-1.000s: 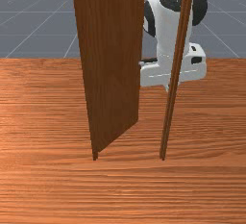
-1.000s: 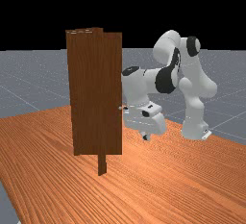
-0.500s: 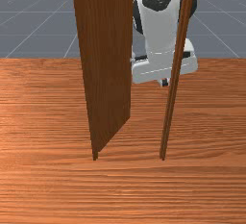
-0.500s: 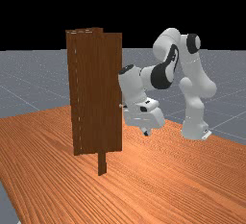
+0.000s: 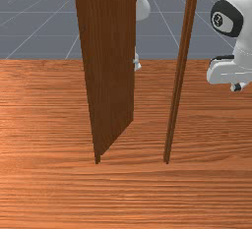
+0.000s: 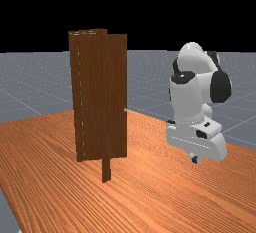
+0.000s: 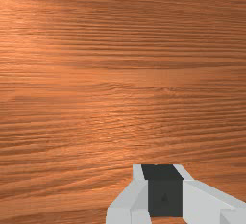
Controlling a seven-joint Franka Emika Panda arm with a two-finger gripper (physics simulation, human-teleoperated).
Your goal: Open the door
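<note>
The door (image 5: 110, 66) stands ajar, presumably held by its hinged edge alone; the claw (image 5: 236, 87), closed and empty, hangs well apart, to the front view's right.

And there's the door (image 6: 115, 97), upright, far view's left; small knob (image 6: 125, 110) at its right edge; arm (image 6: 187, 99) well apart, jaws (image 6: 195, 160) pointing down over the desk (image 6: 150, 192)!

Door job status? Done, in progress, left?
Done, by the look of it: door stands swung back at an angle, with a gap to the right-hand post in the front view. In progress: nothing, no door contact; hand hangs clear of the pale handle. Left: probably nothing, unless you want it wider.
</note>
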